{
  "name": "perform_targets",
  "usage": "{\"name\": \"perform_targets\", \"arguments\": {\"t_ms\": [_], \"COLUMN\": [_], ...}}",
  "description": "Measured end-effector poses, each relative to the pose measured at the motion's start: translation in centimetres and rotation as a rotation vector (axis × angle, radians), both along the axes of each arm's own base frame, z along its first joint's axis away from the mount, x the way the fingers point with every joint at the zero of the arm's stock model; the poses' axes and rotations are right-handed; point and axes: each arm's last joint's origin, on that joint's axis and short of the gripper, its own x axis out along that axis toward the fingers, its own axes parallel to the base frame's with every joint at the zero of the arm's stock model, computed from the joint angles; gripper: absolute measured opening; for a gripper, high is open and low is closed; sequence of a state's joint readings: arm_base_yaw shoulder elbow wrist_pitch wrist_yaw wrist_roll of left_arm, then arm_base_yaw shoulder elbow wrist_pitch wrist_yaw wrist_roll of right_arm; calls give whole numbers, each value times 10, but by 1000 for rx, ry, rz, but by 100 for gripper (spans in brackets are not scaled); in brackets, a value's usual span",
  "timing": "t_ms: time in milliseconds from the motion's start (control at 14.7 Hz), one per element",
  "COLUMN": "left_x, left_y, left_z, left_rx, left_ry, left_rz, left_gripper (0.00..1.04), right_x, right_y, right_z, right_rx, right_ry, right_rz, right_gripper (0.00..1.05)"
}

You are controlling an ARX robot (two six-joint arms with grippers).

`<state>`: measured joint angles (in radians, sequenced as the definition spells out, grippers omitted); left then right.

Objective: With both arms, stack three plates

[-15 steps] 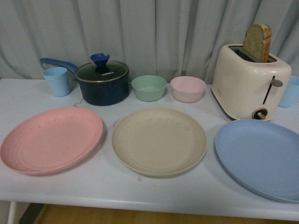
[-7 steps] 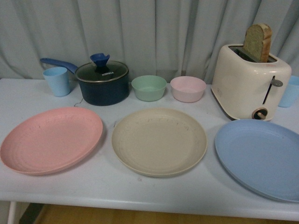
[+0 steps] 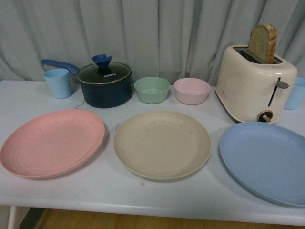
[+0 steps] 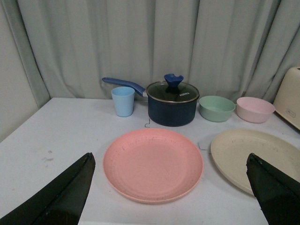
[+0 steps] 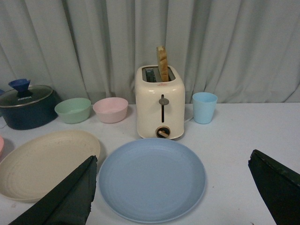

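Front view: pink plate [image 3: 52, 142], beige plate [image 3: 162, 144] and blue plate [image 3: 264, 160] lie apart along the table [image 3: 109, 193], unstacked. Our left gripper [image 4: 169, 159] and right gripper [image 5: 172, 157] gape empty; we judge a rim grasp comes next

Along the far side of the white counter [image 3: 109, 193], left to right: a light blue cup [image 3: 58, 82], a lidded dark blue pot [image 3: 105, 88] with its handle pointing left, a green bowl [image 3: 152, 89], a pink bowl [image 3: 191, 90], a cream toaster [image 3: 252, 86] holding a bread slice [image 3: 263, 43], and a second cup [image 3: 297, 93]. A grey curtain [image 3: 167, 28] hangs behind.
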<state>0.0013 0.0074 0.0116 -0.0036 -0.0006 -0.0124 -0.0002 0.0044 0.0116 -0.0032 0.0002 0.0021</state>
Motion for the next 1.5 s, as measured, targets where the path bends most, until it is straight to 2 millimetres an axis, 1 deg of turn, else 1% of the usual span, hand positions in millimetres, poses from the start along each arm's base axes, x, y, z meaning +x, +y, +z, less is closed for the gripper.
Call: {"name": "perform_targets", "arguments": {"t_ms": [1496], "left_x": [0], "left_y": [0], "left_z": [0], "left_rx": [0], "left_ry": [0], "left_rz": [0], "left_gripper": [98], "right_x": [0], "right_y": [0], "right_z": [0], "right_rx": [0], "right_ry": [0], "right_rz": [0], "right_gripper": [98]}}
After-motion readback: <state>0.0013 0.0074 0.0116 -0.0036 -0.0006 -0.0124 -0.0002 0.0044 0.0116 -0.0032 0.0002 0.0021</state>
